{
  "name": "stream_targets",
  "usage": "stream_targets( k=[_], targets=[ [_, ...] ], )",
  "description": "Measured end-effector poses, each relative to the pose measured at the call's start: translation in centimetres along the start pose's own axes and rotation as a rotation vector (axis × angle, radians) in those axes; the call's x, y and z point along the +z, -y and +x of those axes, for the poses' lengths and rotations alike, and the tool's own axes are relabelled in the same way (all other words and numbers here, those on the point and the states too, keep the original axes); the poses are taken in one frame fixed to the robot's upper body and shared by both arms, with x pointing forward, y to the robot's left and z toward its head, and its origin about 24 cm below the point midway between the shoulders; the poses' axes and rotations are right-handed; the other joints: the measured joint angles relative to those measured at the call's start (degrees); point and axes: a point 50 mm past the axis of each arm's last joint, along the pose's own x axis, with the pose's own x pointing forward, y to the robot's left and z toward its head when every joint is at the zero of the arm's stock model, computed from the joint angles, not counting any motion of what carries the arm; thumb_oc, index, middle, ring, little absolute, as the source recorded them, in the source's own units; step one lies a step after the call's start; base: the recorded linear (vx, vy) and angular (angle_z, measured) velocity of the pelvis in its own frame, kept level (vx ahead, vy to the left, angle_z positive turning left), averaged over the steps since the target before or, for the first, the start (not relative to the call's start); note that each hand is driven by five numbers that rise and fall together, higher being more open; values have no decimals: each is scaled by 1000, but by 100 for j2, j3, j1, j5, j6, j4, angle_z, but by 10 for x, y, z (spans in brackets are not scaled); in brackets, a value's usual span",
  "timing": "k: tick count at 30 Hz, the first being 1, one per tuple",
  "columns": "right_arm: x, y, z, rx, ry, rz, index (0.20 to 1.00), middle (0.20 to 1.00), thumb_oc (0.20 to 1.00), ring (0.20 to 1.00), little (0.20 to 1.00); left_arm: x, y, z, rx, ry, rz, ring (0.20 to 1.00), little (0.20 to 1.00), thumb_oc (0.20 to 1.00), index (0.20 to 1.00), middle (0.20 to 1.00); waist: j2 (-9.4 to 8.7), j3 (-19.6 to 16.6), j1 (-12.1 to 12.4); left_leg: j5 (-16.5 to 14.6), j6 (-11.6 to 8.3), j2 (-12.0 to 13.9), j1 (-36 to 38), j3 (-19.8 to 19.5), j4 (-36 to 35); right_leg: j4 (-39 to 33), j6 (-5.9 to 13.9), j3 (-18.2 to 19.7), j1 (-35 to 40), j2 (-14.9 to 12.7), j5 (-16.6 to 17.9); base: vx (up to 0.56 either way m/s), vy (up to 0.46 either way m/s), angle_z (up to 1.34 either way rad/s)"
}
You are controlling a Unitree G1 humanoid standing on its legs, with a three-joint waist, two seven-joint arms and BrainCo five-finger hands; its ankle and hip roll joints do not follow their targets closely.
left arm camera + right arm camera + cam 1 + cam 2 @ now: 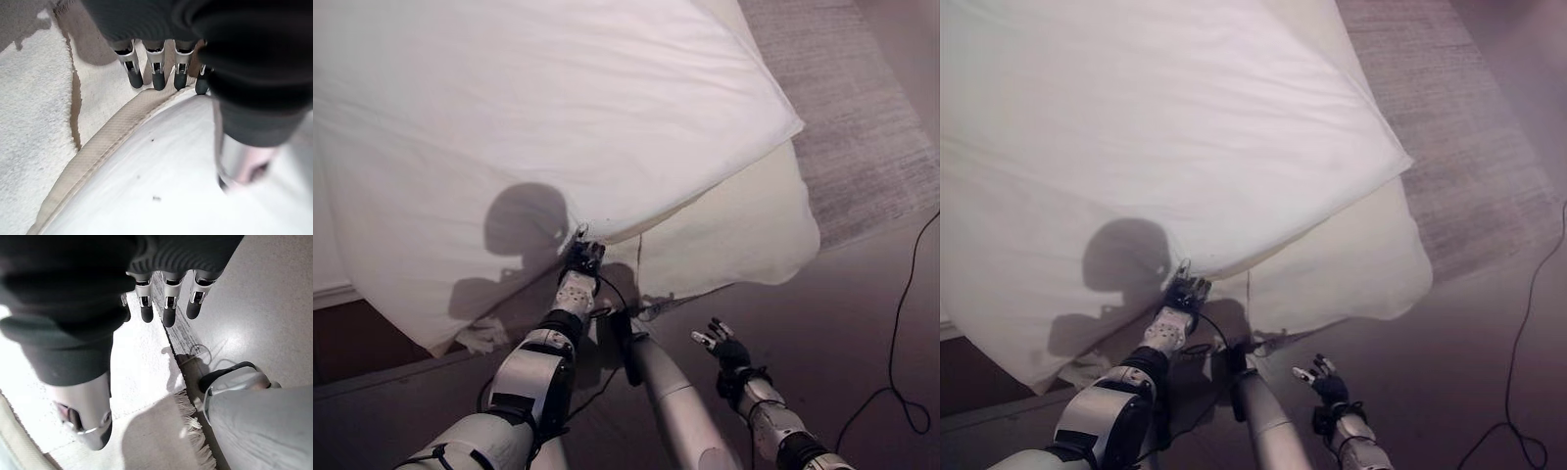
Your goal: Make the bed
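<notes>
The duvet [529, 127] lies spread over the bed [744, 235], the bed's rounded cream corner sticking out uncovered past it. The duvet is the landmark here: its lower edge runs down toward the robot, and a frayed bit of cloth [481, 336] sticks out from under that edge close to the floor.

The left hand [581, 258] is at the duvet's lower edge, where the edge lifts a little off the bed. In the left wrist view its fingers [157, 73] reach out straight in a row, their dark tips just above a tan piped hem [102, 142] of the duvet, with the thumb [239, 161] lying over the white cloth on the other side of the hem. The fingers are not curled round the cloth; the hand looks loose and extended, resting against the edge rather than pinching it.

The right hand [724, 348] hangs over the grey floor [842, 323], well apart from the duvet and below the bed's corner, fingers relaxed and spread, holding nothing. A grey rug [862, 127] lies beside the bed, beyond the duvet's far corner; the right wrist view shows the fringe [195, 431] of the cream cloth.
</notes>
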Motion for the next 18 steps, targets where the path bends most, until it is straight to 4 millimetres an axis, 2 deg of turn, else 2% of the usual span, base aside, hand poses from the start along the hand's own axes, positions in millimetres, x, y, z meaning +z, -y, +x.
stream_targets(
  k=[2,8,11,14,18],
  targets=[
    [-1,-1,0,-1,0,3,1000,1000,1000,1000,1000,0,4,0,-16,5,-11,200,200,200,200,200,0,0,50,2,2,0,-9,-1,3,4,-9,0,-9,-1,6,0,0,0],
    [2,-6,1,-1,22,15,1000,1000,1000,1000,1000,16,49,-10,-266,103,-103,200,200,200,200,200,1,0,133,8,10,-44,-6,-14,15,44,-48,-11,0,-39,36,-17,5,2],
    [2,-7,0,-6,27,19,1000,1000,1000,1000,1000,12,60,-16,-350,105,-115,200,200,200,200,200,3,1,251,11,17,-53,57,-4,13,35,-41,-3,60,-46,38,0,0,0],
    [8,-13,2,14,58,31,1000,1000,1000,1000,1000,5,59,-23,-419,87,-136,200,200,200,200,200,7,2,334,14,22,-64,123,-13,-9,23,-37,-8,131,-53,35,-11,5,1],
    [27,-33,5,90,130,75,1000,1000,1000,1000,1000,-5,52,-30,-468,61,-176,200,200,200,200,200,15,9,445,39,58,-103,192,-21,-60,1,-3,-8,200,-96,14,-21,19,4]
  ],
)
